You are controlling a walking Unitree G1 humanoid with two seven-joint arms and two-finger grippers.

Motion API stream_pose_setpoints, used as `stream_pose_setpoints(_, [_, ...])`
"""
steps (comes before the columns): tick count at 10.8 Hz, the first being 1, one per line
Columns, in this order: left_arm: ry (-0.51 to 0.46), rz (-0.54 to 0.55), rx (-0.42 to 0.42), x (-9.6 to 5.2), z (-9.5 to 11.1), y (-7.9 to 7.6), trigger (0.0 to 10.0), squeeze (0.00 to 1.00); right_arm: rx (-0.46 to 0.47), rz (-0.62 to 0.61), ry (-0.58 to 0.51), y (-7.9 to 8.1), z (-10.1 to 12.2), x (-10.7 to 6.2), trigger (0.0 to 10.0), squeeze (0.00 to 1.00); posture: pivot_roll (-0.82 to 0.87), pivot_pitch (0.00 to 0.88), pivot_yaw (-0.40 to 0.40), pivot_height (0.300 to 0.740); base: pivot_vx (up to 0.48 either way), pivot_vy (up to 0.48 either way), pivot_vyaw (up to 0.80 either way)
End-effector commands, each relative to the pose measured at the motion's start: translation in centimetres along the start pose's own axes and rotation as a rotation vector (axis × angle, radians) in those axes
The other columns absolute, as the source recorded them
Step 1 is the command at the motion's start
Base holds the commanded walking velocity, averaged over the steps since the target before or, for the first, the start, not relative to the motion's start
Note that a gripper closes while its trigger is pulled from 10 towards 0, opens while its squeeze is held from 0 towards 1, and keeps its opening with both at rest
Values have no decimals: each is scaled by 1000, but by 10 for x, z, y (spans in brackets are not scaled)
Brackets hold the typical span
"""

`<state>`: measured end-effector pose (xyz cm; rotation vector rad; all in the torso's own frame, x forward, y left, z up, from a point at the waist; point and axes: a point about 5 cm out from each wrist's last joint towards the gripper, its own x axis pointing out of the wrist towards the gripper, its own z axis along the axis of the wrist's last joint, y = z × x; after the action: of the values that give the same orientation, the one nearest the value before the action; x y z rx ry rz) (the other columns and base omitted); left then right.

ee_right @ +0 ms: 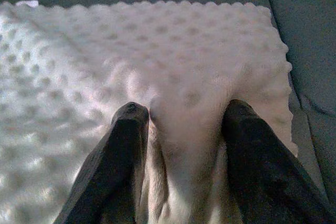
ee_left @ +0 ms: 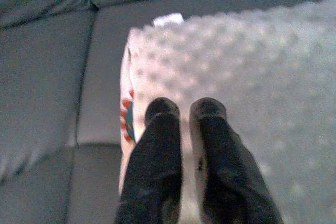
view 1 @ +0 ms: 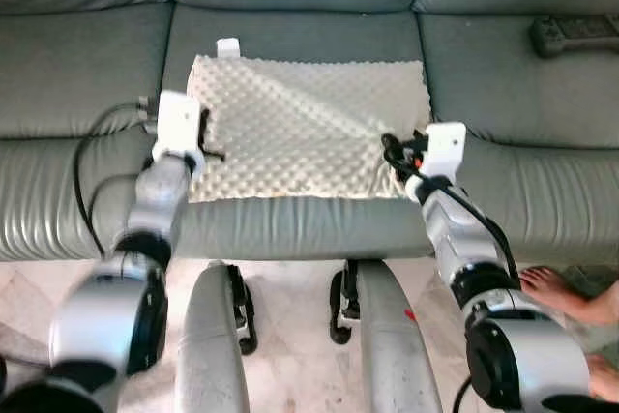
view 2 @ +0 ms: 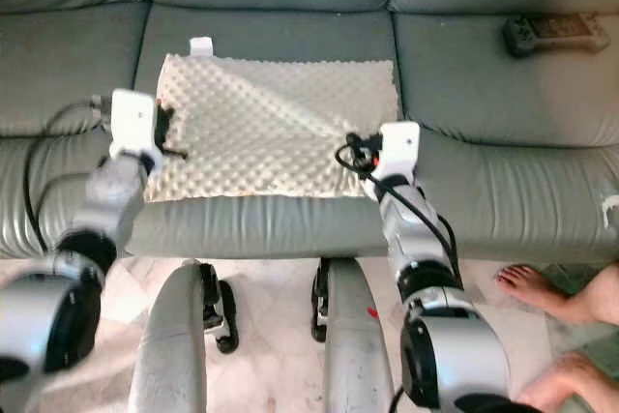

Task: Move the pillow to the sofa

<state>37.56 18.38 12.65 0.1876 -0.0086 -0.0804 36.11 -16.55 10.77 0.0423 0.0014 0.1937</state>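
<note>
We find the pillow [view 1: 309, 128] lying flat on the middle seat of the sofa [view 1: 87, 74], its near edge at the cushion's front lip; the carry looks done, and what seems left is to let go and draw both arms back.

Right gripper [ee_right: 181, 116] sits at the pillow's near right corner, its fingers [ee_right: 123, 145] spread with a fold of bumpy fabric bunched between them, so we judge it gripping the pillow; left gripper [ee_left: 184, 109] is at the pillow's left edge, fingers nearly together with only a thin gap; whether they pinch any fabric we cannot tell.

Surface: grey leather cushions, creased along the front; pillow cream, dimpled, with a white tag [view 1: 228, 46] at its far left corner.

Room: a dark remote [view 1: 574, 33] lies on the right seat, well apart from the pillow; pale tiled floor [view 1: 290, 336] below; a person's bare foot [view 1: 556, 289] near the right arm.
</note>
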Motion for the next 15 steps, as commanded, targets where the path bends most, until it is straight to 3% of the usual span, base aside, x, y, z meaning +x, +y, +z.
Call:
stream_pose_setpoints(1, [15,-9,-14,-8,-12,0,10000,1000,-4,-6,15,-4,-10,-8,10000,1000,-110,339,-38,646,0,0,0])
stream_pose_setpoints(5, [-47,-17,-43,-32,-28,1,10000,1000,-30,7,-18,3,-23,-30,10000,1000,-107,230,-34,646,0,0,0])
stream_pose_setpoints(7, [-87,-30,-99,-49,-33,-5,10000,1000,-54,18,-48,11,-27,-48,10000,1000,-105,174,-34,646,0,0,0])
stream_pose_setpoints(9, [-48,-76,-124,-73,-47,-11,10000,1000,-31,-39,-34,17,-36,-76,10000,1000,-99,112,-35,646,0,0,0])
stream_pose_setpoints(12, [-13,-33,-154,-77,-50,-2,10000,1000,-8,-130,1,14,-37,-93,10000,1000,-102,48,-38,646,0,0,0])
stream_pose_setpoints(14, [-18,-44,-188,-74,-45,-11,10000,1000,-27,-148,-3,9,-29,-90,10000,1000,-105,12,-42,646,0,0,0])
stream_pose_setpoints(15, [-17,-75,-205,-75,-44,-24,10000,1000,5,-156,-19,7,-20,-84,10000,1000,-104,1,-48,646,0,0,0])
